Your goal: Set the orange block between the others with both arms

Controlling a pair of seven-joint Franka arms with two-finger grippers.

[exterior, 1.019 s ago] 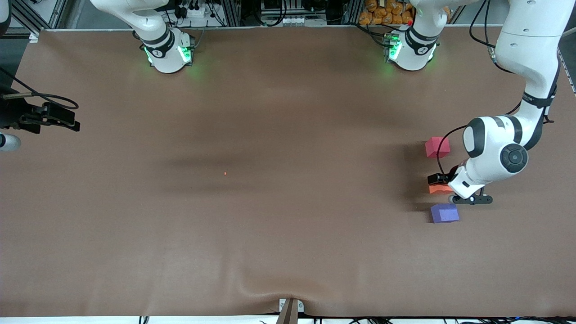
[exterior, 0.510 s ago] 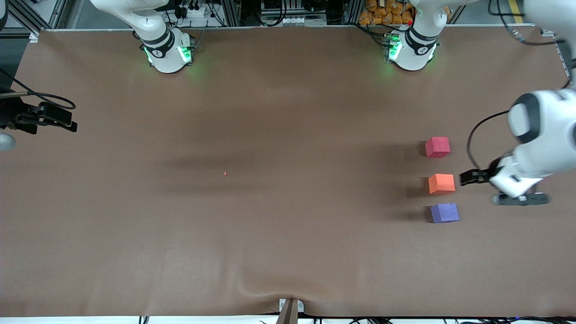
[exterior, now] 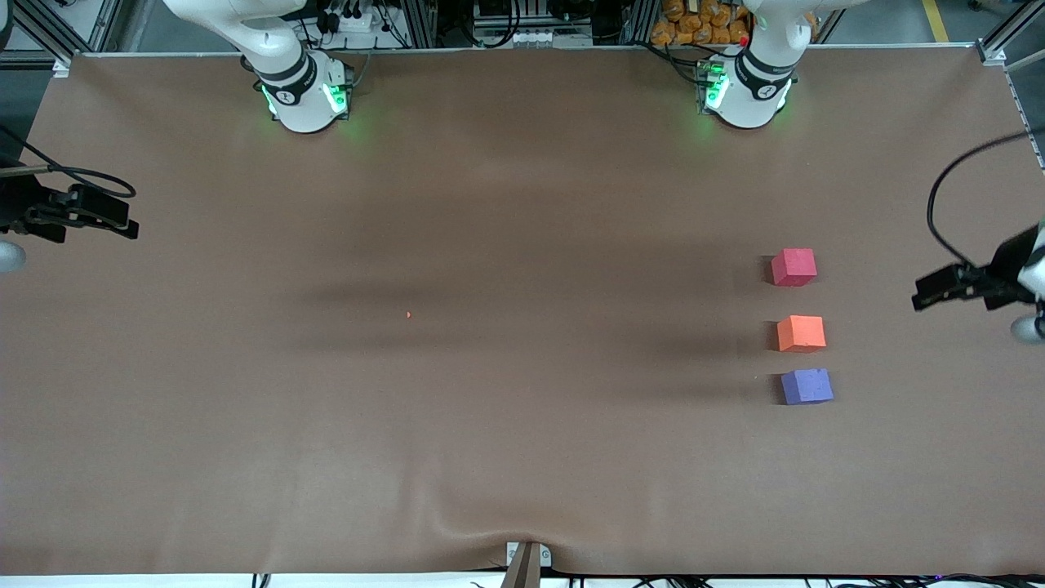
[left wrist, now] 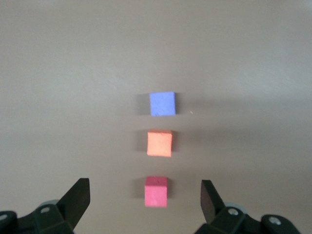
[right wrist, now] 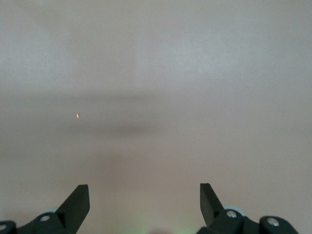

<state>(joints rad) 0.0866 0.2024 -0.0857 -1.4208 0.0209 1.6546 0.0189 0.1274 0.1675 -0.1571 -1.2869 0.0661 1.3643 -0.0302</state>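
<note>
Blocks sit in a row on the counter (exterior: 490,457), toward the left arm's end. Orange block (exterior: 801,333) is between the other two w/ small gaps on each side, not touching either. Pinkish-red cube (exterior: 793,267) is the farthest from the front cam, purple-blue cube (exterior: 807,386) the nearest. All three rest flat on the brown cover, roughly in line. Orange one looks a bit closer to the purple-blue cube than to the pinkish-red one.

Left hand (exterior: 939,290) is up in the air over the counter's edge at the left arm's end, well apart from the blocks. From my left wrist cam I see its fingers (left wrist: 78,197) spread wide w/ nothing between them, and the three cubes lined up on the cover below: purple-blue, orange, pinkish-red.

Right hand (exterior: 98,216) waits over the counter's edge at the right arm's end, well apart from everything. Right wrist cam shows its fingers (right wrist: 78,200) spread wide too, empty, w/ only bare cover and a tiny orange speck (right wrist: 77,116) in sight. Same speck (exterior: 408,314) shows in the front cam near mid-counter.

Both arm bases glow green along the counter's edge farthest from the front cam.
</note>
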